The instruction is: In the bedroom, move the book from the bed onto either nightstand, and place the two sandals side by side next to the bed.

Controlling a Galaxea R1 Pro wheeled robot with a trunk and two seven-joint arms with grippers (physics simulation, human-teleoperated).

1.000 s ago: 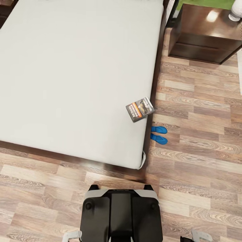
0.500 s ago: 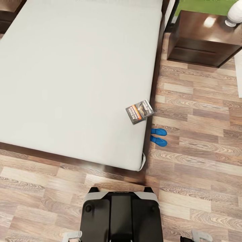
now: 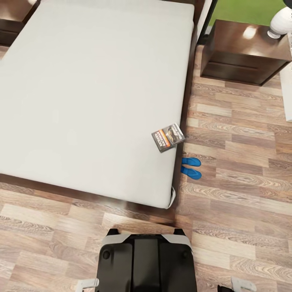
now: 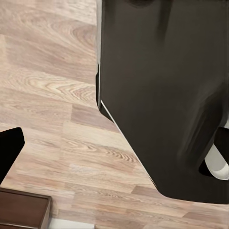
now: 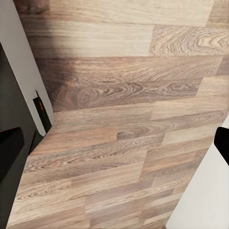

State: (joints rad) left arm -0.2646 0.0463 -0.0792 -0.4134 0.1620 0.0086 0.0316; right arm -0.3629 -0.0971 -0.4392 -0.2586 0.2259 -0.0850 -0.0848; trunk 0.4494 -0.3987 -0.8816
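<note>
The book (image 3: 168, 137), dark with an orange band, lies on the light-grey bed (image 3: 89, 93) right at its right edge. Two blue sandals (image 3: 190, 167) lie close together on the floor beside the bed, just below the book in the head view. One dark nightstand (image 3: 241, 52) stands at the far right of the bed; a second nightstand (image 3: 12, 18) peeks in at the far left. My left gripper (image 4: 114, 143) hangs open beside my black base (image 3: 146, 259). My right gripper (image 5: 114, 140) is open over bare floor.
A white rounded object (image 3: 280, 21) stands on the right nightstand's top. Wood-plank floor (image 3: 239, 170) stretches along the bed's right side and in front of its foot. A pale mat or panel edge (image 3: 286, 97) shows at the far right.
The whole head view has shifted: more of the far end of the bed and both nightstands show. Book and sandals have not moved on their own.
</note>
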